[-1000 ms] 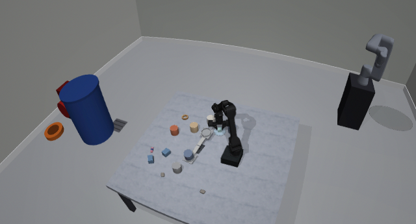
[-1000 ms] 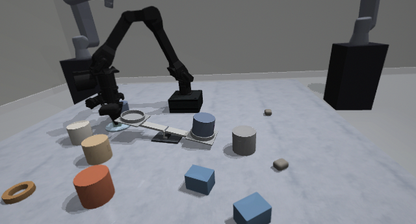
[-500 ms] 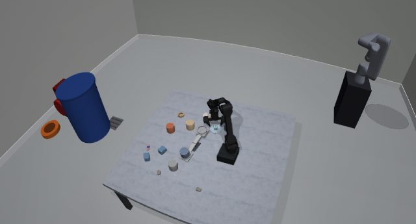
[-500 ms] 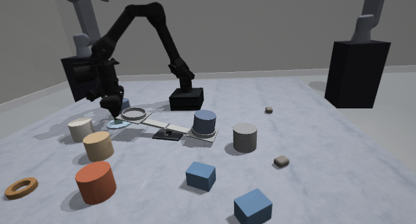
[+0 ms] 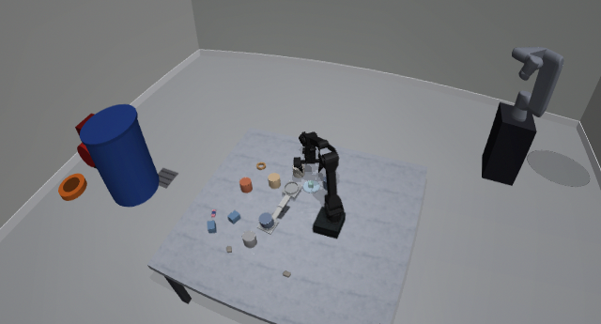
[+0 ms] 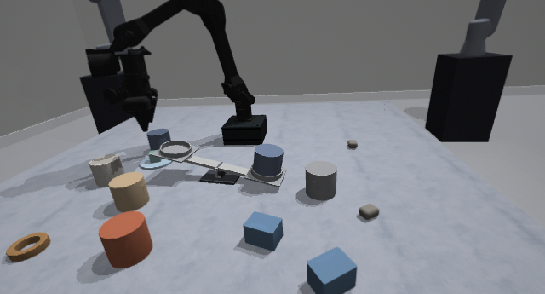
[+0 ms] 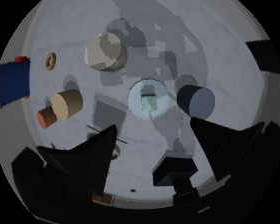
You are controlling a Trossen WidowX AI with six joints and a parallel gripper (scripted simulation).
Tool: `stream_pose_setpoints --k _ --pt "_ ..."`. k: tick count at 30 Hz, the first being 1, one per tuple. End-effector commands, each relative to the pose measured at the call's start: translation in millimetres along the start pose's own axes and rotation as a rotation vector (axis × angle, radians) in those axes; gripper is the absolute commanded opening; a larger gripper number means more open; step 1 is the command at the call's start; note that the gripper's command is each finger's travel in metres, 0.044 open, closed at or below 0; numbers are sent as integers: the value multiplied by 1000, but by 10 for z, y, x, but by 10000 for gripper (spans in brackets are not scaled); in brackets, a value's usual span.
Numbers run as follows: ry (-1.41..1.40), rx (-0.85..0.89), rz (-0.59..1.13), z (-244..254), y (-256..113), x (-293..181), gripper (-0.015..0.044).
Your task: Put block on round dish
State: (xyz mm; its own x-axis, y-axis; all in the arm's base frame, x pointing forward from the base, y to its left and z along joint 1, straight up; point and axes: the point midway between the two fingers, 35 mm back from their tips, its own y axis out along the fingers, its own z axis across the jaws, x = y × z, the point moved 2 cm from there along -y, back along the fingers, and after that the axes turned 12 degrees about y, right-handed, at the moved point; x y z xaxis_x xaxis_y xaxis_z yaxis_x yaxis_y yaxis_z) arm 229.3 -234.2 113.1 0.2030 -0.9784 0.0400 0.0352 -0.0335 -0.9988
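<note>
A pale green block (image 5: 310,184) (image 6: 155,157) (image 7: 149,103) rests on the light blue round dish (image 6: 146,163) (image 7: 136,108). My gripper (image 6: 146,126) (image 7: 155,125) is open and empty, above the dish with its fingers wide apart. One blue-grey cup (image 6: 158,140) (image 7: 202,102) stands on the table beside the dish, apart from it. The other blue-grey cup (image 5: 266,220) (image 6: 268,159) stands on the lowered end of the balance (image 5: 283,204) (image 6: 200,162). The raised end holds only an empty ring (image 6: 175,154) (image 5: 291,192).
A cream cylinder (image 6: 106,171) (image 7: 105,51) stands near the dish. A tan cylinder (image 5: 274,181) (image 6: 129,193), an orange cylinder (image 5: 245,185) (image 6: 125,239) and an orange ring (image 5: 261,169) lie beyond it. A grey cylinder (image 6: 320,181) and two blue blocks (image 6: 262,231) (image 6: 331,272) are near the lowered end.
</note>
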Motion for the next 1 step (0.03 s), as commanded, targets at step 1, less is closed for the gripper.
stream_pose_setpoints --k 1 --pt "-3 -7 11 -10 -13 -20 440"
